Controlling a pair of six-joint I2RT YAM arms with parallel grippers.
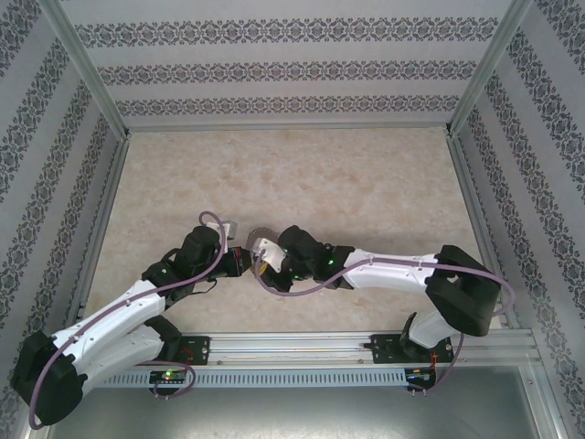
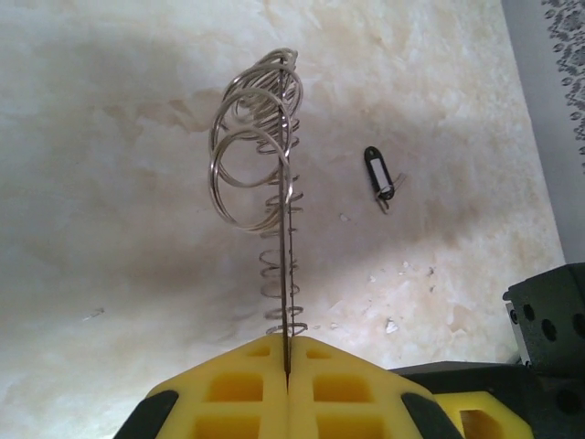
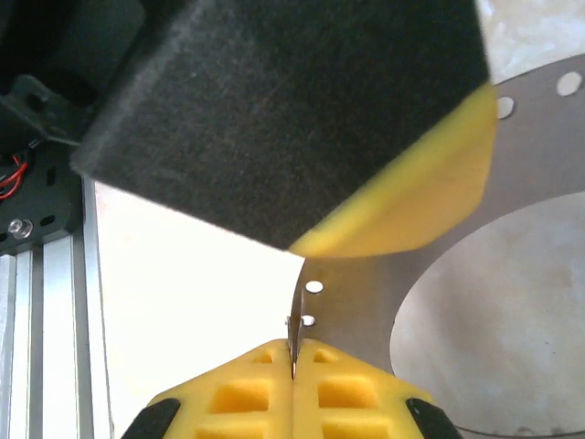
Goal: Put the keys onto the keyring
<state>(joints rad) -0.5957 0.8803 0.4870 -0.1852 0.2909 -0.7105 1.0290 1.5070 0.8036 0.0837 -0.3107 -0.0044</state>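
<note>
The bench [image 1: 320, 174] has a smooth top. It is pale cream with soft brown swirls, like stone. One little key [image 2: 379, 178] lies flat on it, all by itself. It is not far from a bench edge where a patterned wall begins. I cannot tell which edge that is. The key has a dark head and a short silver end. A few tiny white specks [image 2: 391, 325] lie near it.

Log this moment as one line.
left end effector: shut on keyring rim | right end effector: shut on keyring | key: on table, ungrasped
</note>
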